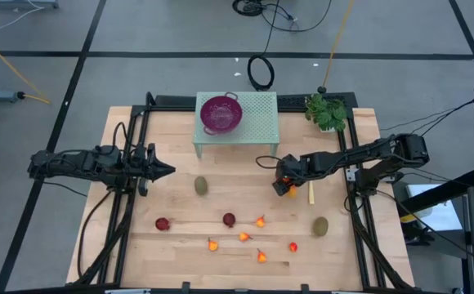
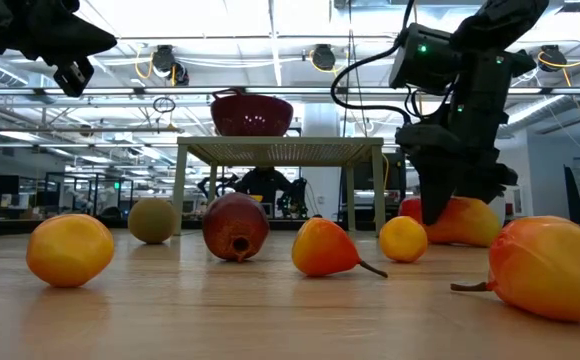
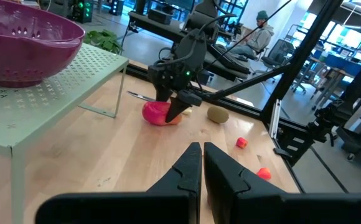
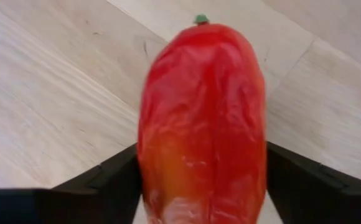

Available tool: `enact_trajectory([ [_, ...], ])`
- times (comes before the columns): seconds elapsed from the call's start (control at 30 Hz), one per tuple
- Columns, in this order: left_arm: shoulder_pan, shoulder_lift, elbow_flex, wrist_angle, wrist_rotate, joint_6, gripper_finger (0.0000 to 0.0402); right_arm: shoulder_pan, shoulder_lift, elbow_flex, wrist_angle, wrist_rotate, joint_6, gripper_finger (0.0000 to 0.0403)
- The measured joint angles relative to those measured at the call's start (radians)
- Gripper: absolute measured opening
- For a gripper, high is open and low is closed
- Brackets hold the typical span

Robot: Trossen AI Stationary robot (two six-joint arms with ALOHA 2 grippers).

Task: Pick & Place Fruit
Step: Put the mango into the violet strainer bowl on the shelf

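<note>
The red-orange oblong fruit [image 4: 202,112] lies on the wood right of centre, with my right gripper [image 1: 284,186] closing on it. My left gripper [image 1: 167,171] hovers shut over the table's left half, touching nothing. Resting loose on the table are a brown-green oval [image 1: 201,186] near the middle, a second brown-green oval [image 1: 320,226] near the right side, two dark red balls [image 1: 163,223] [image 1: 229,219] and several tiny orange-red fruits [image 1: 243,236] toward the near edge. My right gripper has the oblong fruit between its two fingers [image 4: 106,186], one on each long side [image 4: 152,155], across its width. The green stem end [image 4: 200,20] points away from the wrist. The fingers come down from above, slanting from the table's right. The low view shows the fruit's underside [image 2: 465,238] on the table.
A purple mesh bowl [image 1: 221,113] sits on a pale green perforated rack [image 1: 257,122] at the far middle. A yellow-handled knife [image 1: 310,192] lies just right of the oblong fruit. A small green plant [image 1: 327,112] stands at the far right corner. Bare wood [image 1: 180,147] lies between the arms.
</note>
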State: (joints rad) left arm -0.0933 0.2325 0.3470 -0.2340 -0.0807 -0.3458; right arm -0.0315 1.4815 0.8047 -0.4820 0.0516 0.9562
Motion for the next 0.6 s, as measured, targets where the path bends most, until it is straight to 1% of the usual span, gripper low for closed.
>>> enact_trajectory([
  [0.13, 0.000, 0.000, 0.000, 0.000, 0.000, 0.000, 0.0017, 0.000, 0.000, 0.000, -0.001, -0.002, 0.002, 0.0230],
  [0.23, 0.000, 0.000, 0.000, 0.000, 0.000, 0.000, 0.0017, 0.000, 0.000, 0.000, -0.002, -0.021, 0.006, 0.0209],
  [0.4, 0.000, 0.000, 0.000, 0.000, 0.000, 0.000, 0.0017, 0.000, 0.000, 0.000, 0.001, -0.063, 0.039, 0.0206],
  [0.47, 0.000, 0.000, 0.000, 0.000, 0.000, 0.000, 0.0017, 0.000, -0.004, 0.000, 0.013, -0.096, 0.056, 0.0207],
  [0.6, 0.000, 0.000, 0.000, 0.000, 0.000, 0.001, 0.0017, 0.021, -0.038, 0.000, 0.111, -0.148, 0.069, 0.0207],
])
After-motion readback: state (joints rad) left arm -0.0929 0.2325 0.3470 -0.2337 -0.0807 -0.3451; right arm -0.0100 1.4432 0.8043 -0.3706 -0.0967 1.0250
